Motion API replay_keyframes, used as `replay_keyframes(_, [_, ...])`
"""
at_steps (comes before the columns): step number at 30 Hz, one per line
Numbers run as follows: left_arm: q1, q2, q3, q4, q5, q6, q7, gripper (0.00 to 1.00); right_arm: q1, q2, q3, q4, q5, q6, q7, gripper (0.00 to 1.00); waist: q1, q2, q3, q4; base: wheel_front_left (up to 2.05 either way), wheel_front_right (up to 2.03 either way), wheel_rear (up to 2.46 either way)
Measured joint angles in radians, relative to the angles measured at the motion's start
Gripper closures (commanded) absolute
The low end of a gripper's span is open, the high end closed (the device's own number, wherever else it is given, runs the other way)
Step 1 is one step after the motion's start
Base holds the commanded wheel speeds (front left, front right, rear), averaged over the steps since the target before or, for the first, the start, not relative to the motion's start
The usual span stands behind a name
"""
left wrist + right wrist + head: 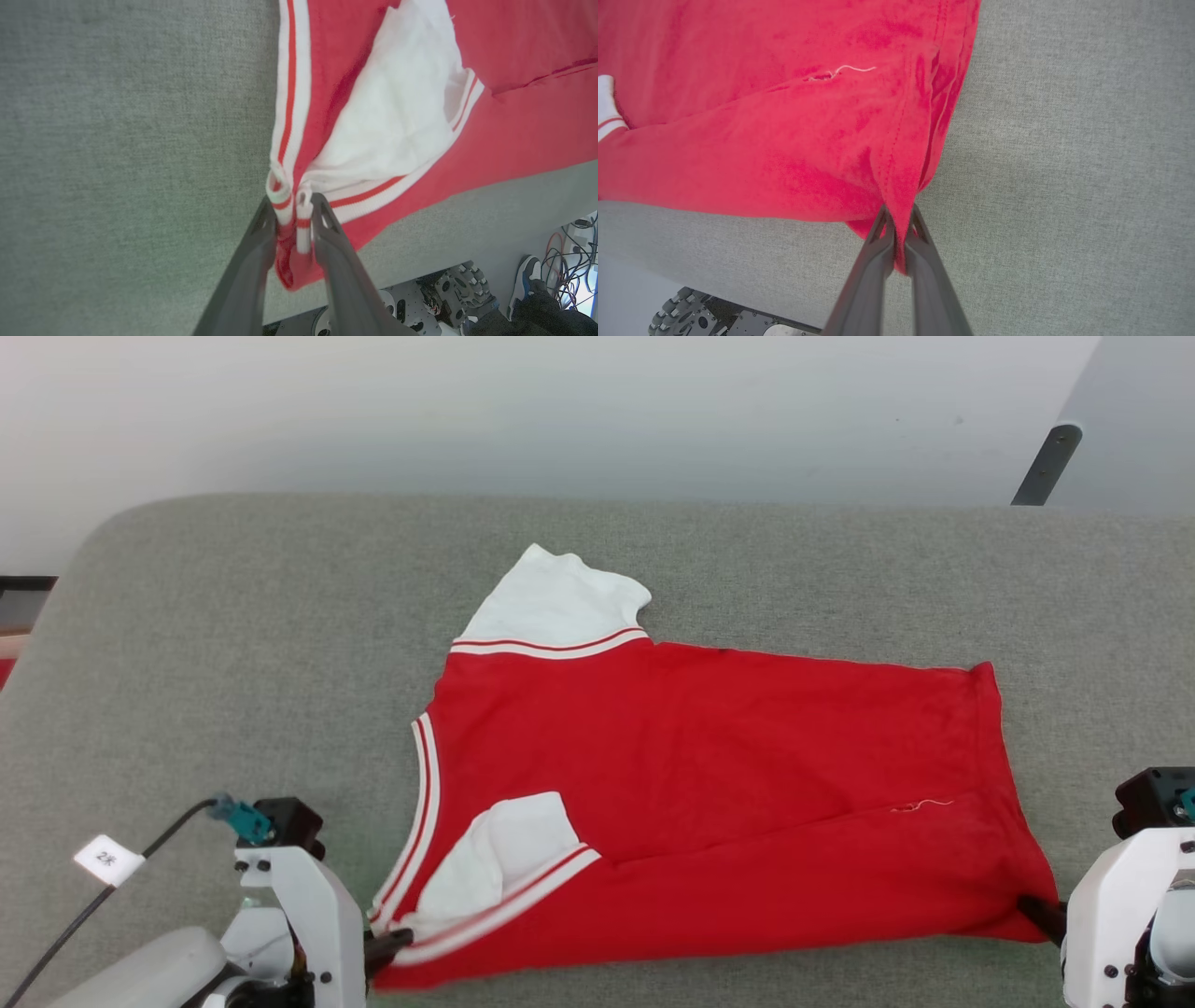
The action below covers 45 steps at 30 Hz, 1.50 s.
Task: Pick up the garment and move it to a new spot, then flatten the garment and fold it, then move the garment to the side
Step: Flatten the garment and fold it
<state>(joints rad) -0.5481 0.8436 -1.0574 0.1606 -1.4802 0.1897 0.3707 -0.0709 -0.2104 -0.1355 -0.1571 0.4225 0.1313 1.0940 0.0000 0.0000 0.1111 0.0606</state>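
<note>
- Left gripper (293,200): closed on the striped neck trim of the garment (709,775), with cloth bunched between its fingers.
- Right gripper (899,211): clamped on the near hem corner, red cloth pinched between its fingers.
- Garment lies across the middle and right of the surface (233,644), plain red side up. Neck is to the robot's left, hem to its right, and the near edge is just beside the surface's front edge.
- Far white sleeve (555,602) lies out flat. The near sleeve (504,859) is folded in over the red body.
- Open grey cloth lies left of the garment and beyond it, with a narrower strip on the right.
- Past the far edge are a pale floor and a dark slanted leg (1046,465).
- Below the front edge are the wheeled base (677,312), loose cables (565,247) and a person's shoe (525,280).
- Both forearms are cut off by the head view's bottom edge. A loose white thread (924,803) sits at a crease, and I cannot tell whether there is a hole there.
</note>
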Motion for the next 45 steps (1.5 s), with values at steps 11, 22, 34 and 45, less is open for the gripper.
replay_keyframes(11, [0.001,0.019,0.001,0.0,0.012,0.003,-0.003,0.0,0.018,0.01,-0.011,-0.01,0.012,0.0,-0.049,0.0,0.0,0.0,-0.008,-0.012,0.0,0.0,0.0])
replay_keyframes(22, [-0.09,0.107,0.083,-0.056,0.042,0.029,-0.042,0.0,0.023,0.051,-0.05,-0.101,0.0,0.0,-0.238,0.0,-0.0001,0.0,0.004,-0.041,0.0,0.0,0.0])
replay_keyframes(34, [-0.307,0.101,0.164,0.005,0.156,0.001,-0.107,0.0,-0.05,0.036,0.002,-0.183,-0.046,0.0,-0.719,0.0,0.0,0.0,0.057,-0.109,0.0,0.0,0.0])
replay_keyframes(45, [-0.56,0.038,0.15,0.185,0.244,-0.074,0.02,0.0,-0.103,0.044,0.022,-0.204,-0.066,0.0,-0.936,0.0,0.0,0.0,0.185,-0.164,0.0,0.0,0.0])
